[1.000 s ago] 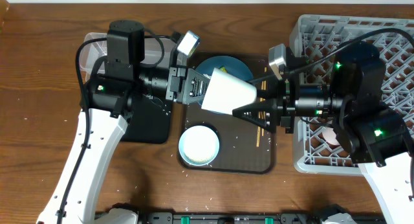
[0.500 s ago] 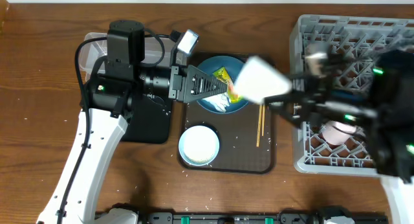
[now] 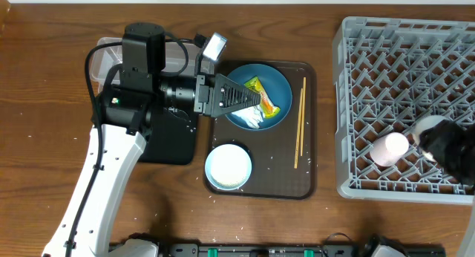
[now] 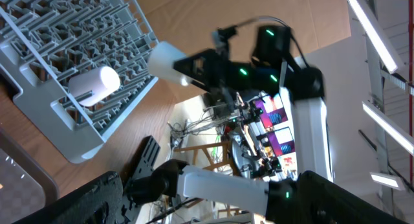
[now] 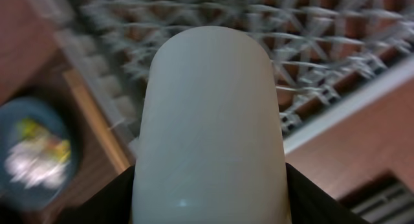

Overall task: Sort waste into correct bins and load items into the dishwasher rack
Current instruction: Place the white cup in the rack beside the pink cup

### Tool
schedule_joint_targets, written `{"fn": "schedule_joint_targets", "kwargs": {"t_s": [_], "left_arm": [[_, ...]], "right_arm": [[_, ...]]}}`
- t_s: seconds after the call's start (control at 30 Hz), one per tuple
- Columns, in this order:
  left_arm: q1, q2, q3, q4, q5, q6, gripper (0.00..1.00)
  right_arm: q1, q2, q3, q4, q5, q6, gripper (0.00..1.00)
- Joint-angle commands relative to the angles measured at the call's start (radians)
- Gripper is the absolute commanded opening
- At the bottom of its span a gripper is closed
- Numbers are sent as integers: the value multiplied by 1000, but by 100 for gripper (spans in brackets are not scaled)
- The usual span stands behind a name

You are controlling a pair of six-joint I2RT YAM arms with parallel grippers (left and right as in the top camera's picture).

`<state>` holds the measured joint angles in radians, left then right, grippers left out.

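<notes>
Left gripper (image 3: 252, 101) hovers at the left rim of the large round blue dish (image 3: 280, 80), jaws wide, empty. Yellow-green-orange snack wrapper (image 3: 267, 105) and crumpled white tissue (image 3: 251, 121) lie in that dish. Thin wooden chopsticks (image 3: 299, 123) lie just right of it on the dark brown tray (image 3: 260, 186). Pink cup (image 3: 389, 148) stands upside down in the large square light-grey plastic rack (image 3: 393, 56). Right gripper (image 5: 210, 201): jaws clamped on a white cup (image 5: 210, 107) over the rack.
</notes>
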<state>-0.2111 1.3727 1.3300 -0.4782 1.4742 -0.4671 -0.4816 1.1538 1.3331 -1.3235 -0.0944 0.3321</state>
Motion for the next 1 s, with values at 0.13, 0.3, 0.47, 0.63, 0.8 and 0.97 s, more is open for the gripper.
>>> {"fn": "schedule_joint_targets", "kwargs": {"t_s": [0.13,0.3,0.47,0.63,0.8,0.97], "left_arm": [[5,-4,3,0,-1,16,89],[5,-4,3,1,-2,17,89],[4,-4,3,2,-2,18,90],[-2,-4,3,1,-56,21,90],[-42,-4,3,-54,-238,47,90],[-155,-4,3,-288,-667,126,90]], "right_arm": [[-111,246,8,28,47,49,54],[-160,372,8,38,6,49,56],[-175,436,8,84,-4,49,83],[-183,399,23,139,-236,-46,85],[-179,278,34,117,-491,-175,85],[-131,101,34,89,-567,-210,86]]}}
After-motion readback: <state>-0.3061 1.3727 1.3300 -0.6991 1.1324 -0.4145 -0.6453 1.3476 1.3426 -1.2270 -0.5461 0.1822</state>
